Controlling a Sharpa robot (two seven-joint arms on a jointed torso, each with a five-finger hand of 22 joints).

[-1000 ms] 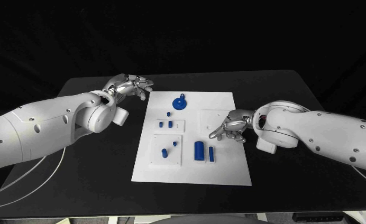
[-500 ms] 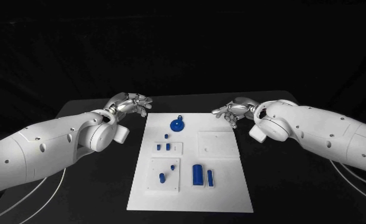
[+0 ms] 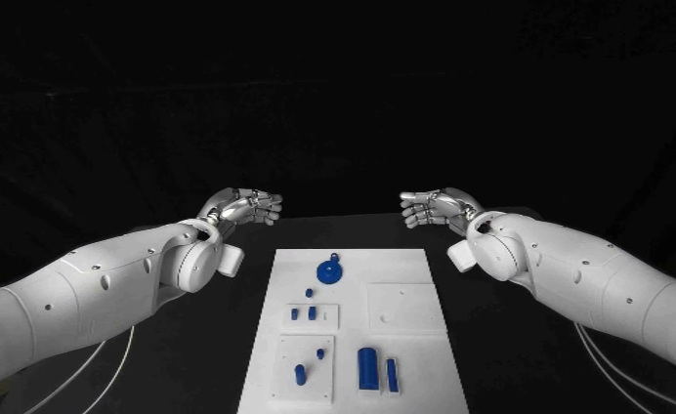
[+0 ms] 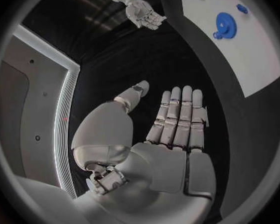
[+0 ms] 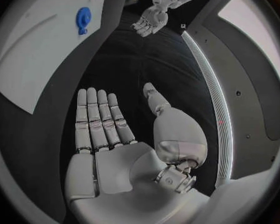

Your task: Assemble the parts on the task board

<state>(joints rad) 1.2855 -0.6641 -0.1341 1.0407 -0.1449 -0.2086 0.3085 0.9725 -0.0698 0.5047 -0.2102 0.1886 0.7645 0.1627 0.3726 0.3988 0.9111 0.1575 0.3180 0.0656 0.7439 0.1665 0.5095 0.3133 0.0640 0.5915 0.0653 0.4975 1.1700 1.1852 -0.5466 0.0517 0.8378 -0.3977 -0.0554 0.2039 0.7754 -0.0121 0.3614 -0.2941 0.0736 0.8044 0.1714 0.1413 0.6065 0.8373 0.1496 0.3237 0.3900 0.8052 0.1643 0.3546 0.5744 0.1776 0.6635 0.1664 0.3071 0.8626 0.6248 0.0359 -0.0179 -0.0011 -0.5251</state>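
Note:
The white task board (image 3: 416,272) lies in the middle of the black table. A round blue gear-like part (image 3: 328,271) sits near its far end. Small blue pegs (image 3: 303,313) stand in the left blocks, and a blue cylinder (image 3: 367,368) and a thin bar (image 3: 391,373) lie near the front. My left hand (image 3: 242,207) and right hand (image 3: 437,207) hover beyond the board's far corners, facing each other and holding nothing. In the left wrist view my left hand (image 4: 171,129) has its fingers stretched out straight, with the gear (image 4: 225,25) far off. In the right wrist view my right hand (image 5: 105,129) is stretched out the same way.
A plain white square block (image 3: 401,305) sits on the board's right side. The black table top (image 3: 493,336) runs along both sides of the board. Pale cables (image 3: 85,370) hang under the left arm.
The head camera has tilted up. My right hand has left the board's right block and moved to the far side, level with my left hand. The parts have not moved.

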